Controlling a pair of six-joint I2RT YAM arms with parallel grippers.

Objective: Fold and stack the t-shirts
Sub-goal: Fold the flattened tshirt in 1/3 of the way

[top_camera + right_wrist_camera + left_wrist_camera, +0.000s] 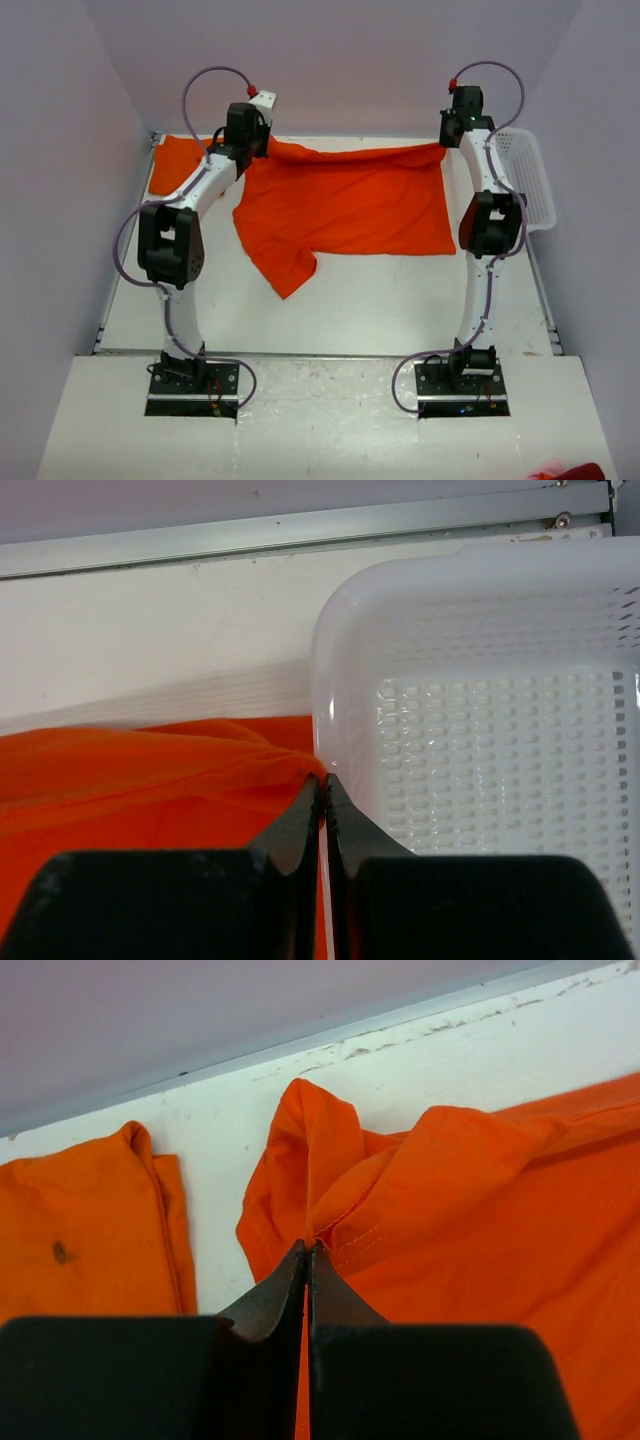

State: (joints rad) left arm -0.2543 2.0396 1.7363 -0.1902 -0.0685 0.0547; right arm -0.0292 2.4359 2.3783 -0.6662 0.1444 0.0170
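right claw [322, 778] pinching t-shirt [150, 770], white basket [450, 568] just beside

Bright, even light throws soft shadows; the near fingers [265, 1305] look blurred, and the basket [345, 670] wall glints faintly.

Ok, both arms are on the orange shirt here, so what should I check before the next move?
1. Left fingers shut on the spread t-shirt's far-left edge: ok.
2. Right fingers shut on its far-right corner: ok.
3. Cloth flat by the left grip: not ok, bunched.
4. Gripped corner clear of the basket wall: cannot tell, very close.
5. Other t-shirt apart from the spread one: ok, bare table between them.
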